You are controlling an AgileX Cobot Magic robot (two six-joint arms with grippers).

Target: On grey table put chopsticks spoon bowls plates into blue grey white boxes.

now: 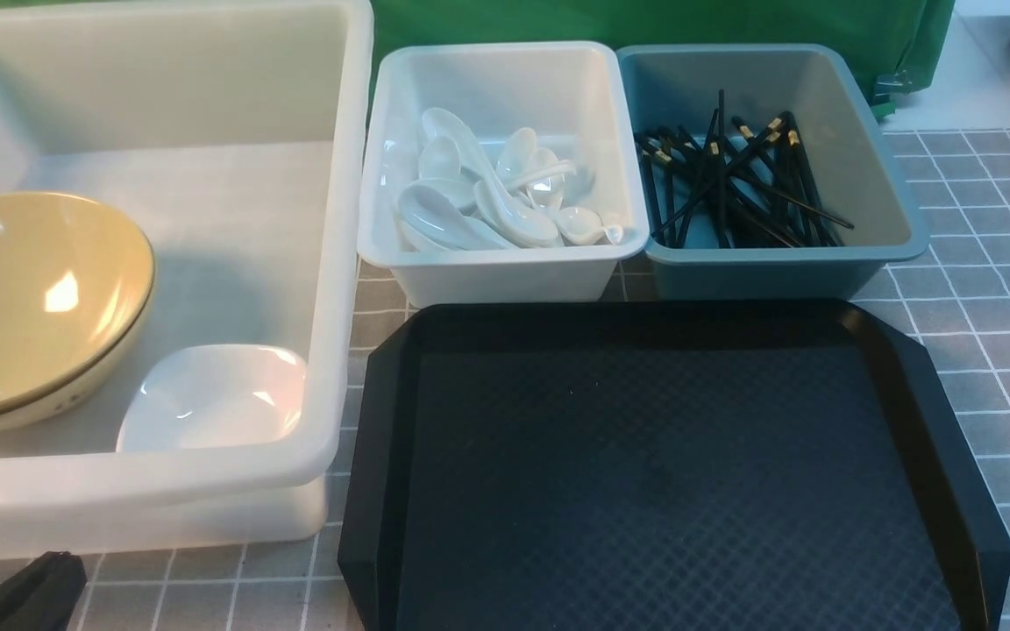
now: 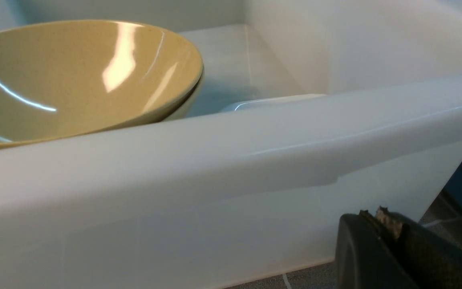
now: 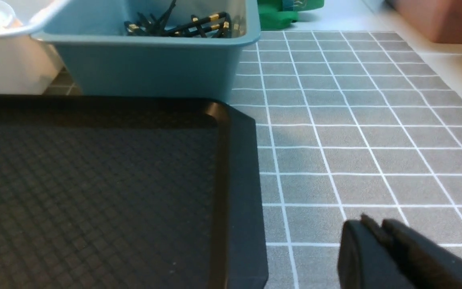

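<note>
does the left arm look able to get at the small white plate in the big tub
Probably yes: the plate lies uncovered beside the bowls, near the tub front wall; the left end effector sits just outside, so it must clear that rim.

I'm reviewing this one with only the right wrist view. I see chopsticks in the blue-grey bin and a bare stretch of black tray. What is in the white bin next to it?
Observer: The white bin holds a heap of white spoons.
Operator: Where are the bowls?
Observer: The yellow bowls sit nested in the big translucent tub on the robot's left.
Operator: Any plates in there?
Observer: Yes, a white plate lies in the tub's near corner, beside the bowls.
Operator: And the left gripper?
Observer: The left gripper is shut and empty, low outside the tub's near wall.
</note>
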